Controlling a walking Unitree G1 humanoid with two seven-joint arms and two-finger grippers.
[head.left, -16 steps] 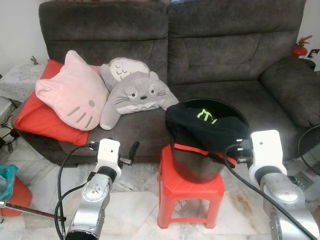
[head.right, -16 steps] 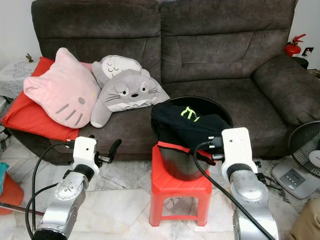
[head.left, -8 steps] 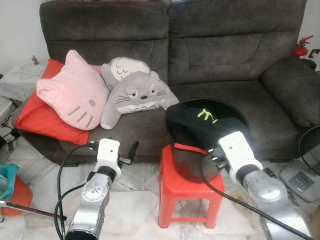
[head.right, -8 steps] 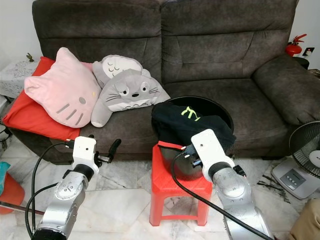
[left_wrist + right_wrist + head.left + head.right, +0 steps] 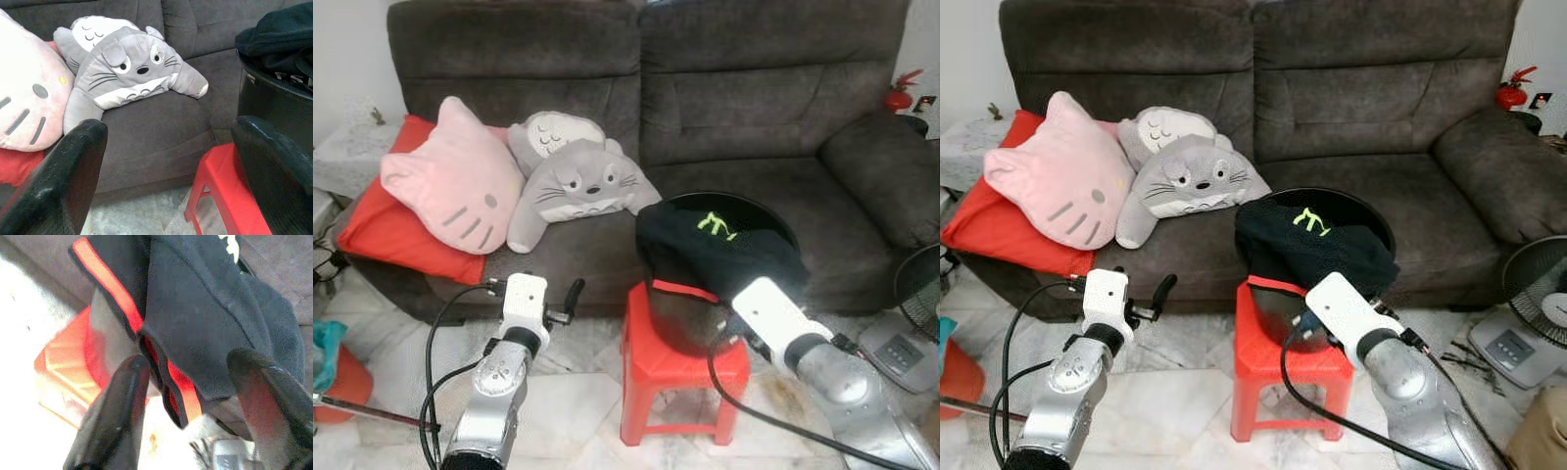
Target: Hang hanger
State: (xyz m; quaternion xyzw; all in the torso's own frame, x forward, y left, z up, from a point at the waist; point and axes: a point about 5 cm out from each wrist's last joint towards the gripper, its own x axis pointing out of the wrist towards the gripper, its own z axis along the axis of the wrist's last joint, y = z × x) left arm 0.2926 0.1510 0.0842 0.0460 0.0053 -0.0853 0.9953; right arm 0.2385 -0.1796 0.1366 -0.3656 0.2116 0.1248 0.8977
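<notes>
Three cushions [image 5: 460,191] face you, one black garment [image 5: 715,245] with green logo unreadable; right gripper [image 5: 195,391] spread beside its hem, left gripper [image 5: 166,161] spread too

From my feed, the black garment [image 5: 720,250] covers most of the black bucket [image 5: 690,323], hiding whatever lies inside. The right end effector [image 5: 188,396] view is blurred. The fan [image 5: 1540,304] is cut off at the edge.

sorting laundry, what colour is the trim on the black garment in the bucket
Red-orange trim on the black garment, clearest in the right wrist view.
</notes>
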